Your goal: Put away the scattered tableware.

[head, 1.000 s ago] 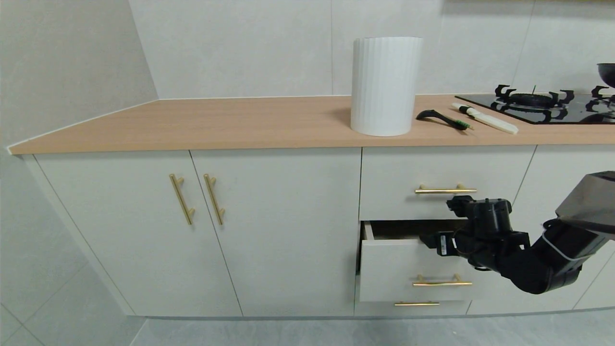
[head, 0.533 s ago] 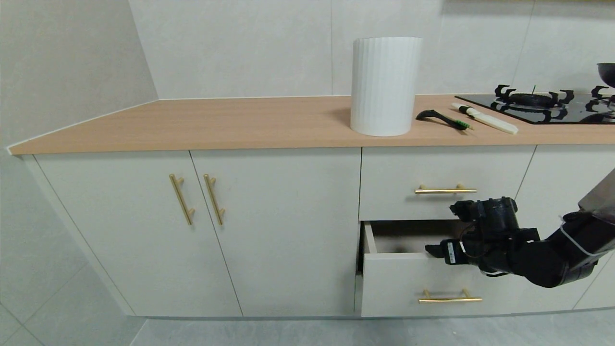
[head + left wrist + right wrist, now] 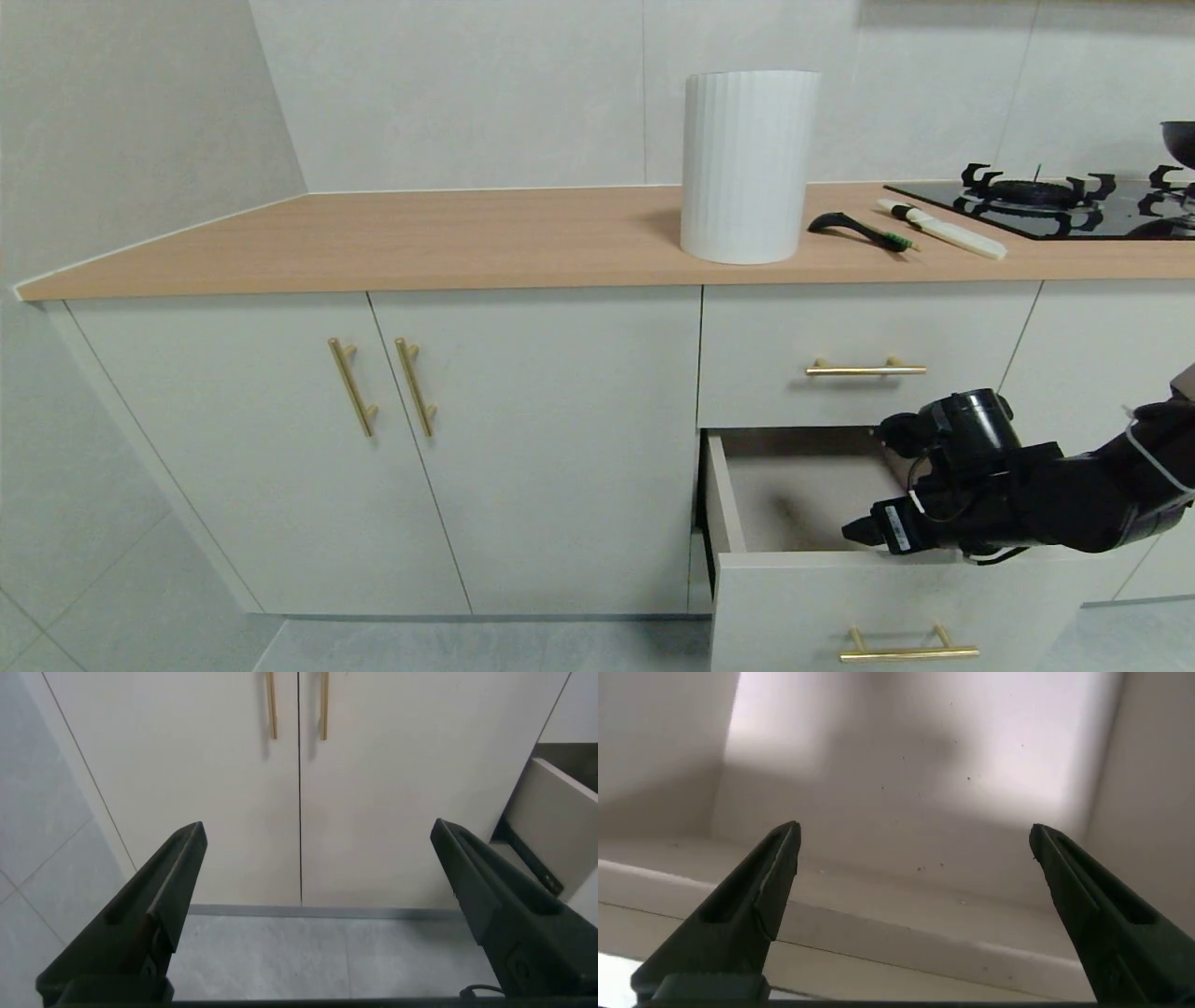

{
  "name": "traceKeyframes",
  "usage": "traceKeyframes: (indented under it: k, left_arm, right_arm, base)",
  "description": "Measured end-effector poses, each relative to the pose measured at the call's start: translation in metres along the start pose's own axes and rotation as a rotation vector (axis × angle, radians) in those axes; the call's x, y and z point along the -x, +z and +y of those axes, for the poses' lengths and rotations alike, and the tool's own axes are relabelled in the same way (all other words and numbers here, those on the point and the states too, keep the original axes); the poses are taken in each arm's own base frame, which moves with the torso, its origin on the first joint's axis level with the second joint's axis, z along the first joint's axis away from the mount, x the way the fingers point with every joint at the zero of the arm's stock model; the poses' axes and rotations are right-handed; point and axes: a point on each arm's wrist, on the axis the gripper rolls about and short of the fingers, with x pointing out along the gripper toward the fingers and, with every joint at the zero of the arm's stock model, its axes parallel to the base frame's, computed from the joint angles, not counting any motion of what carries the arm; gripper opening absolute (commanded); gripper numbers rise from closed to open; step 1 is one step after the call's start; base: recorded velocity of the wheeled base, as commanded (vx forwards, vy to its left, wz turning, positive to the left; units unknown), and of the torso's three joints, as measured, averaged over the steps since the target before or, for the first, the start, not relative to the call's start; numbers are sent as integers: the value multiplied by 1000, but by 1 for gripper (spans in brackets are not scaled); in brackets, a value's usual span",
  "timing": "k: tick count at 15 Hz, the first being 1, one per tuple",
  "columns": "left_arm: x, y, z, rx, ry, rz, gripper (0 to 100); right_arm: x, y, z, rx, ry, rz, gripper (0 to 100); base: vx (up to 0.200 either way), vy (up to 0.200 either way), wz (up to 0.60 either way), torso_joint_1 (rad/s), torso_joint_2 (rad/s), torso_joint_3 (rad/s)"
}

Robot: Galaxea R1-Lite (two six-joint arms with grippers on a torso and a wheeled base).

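Your right gripper (image 3: pixel 866 534) hangs over the front rim of the pulled-out drawer (image 3: pixel 794 597), reaching in, with its fingers (image 3: pixel 747 905) spread wide and nothing between them. The black spoon (image 3: pixel 857 230) and the white knife (image 3: pixel 943 230) lie side by side on the counter (image 3: pixel 467 243) above the drawer, with a white canister (image 3: pixel 747 168) standing just beside them. Your left gripper (image 3: pixel 318 905) is low, facing the cabinet doors (image 3: pixel 374 784) left of the drawer, also wide open and holding nothing.
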Motion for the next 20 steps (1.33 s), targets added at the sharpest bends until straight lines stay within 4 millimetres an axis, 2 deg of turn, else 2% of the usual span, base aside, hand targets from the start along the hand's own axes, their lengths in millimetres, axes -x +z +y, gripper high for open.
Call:
traceKeyframes:
  k: [15,20]
  left_arm:
    - [0,0,0,0,0,0,100]
    - [0,0,0,0,0,0,100]
  right_arm:
    - [64,-38,31,298,68,408,100]
    - [75,-47,42,386,35,497,100]
  base:
    - [0,0,0,0,0,0]
    - [0,0,0,0,0,0]
